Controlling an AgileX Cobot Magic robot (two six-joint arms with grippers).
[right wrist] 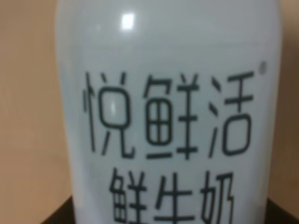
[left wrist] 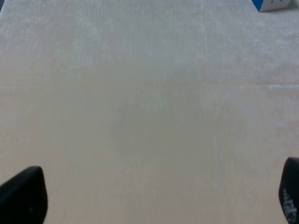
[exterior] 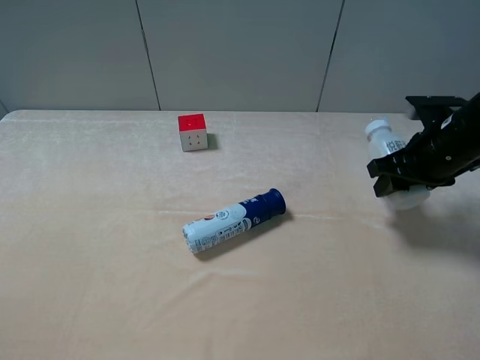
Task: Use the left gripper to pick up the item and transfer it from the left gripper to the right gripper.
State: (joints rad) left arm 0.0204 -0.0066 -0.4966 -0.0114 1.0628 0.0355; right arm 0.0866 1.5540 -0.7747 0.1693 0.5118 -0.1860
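The item, a small white bottle [exterior: 388,142] with a white cap and black lettering, is held tilted above the table at the far right in the exterior high view. My right gripper [exterior: 401,176] is shut on its lower body. In the right wrist view the bottle [right wrist: 168,93] fills the frame, and dark fingers [right wrist: 58,215] show only at the bottom corners. My left gripper [left wrist: 156,200] is open and empty over bare cloth, with both fingertips [left wrist: 23,196] spread wide. The left arm does not show in the exterior high view.
A blue-and-white tube [exterior: 234,220] lies on its side mid-table. A red-topped cube stands at the back; one corner of it shows in the left wrist view [left wrist: 275,4]. Beige cloth [exterior: 90,247] covers the table, and a grey wall stands behind.
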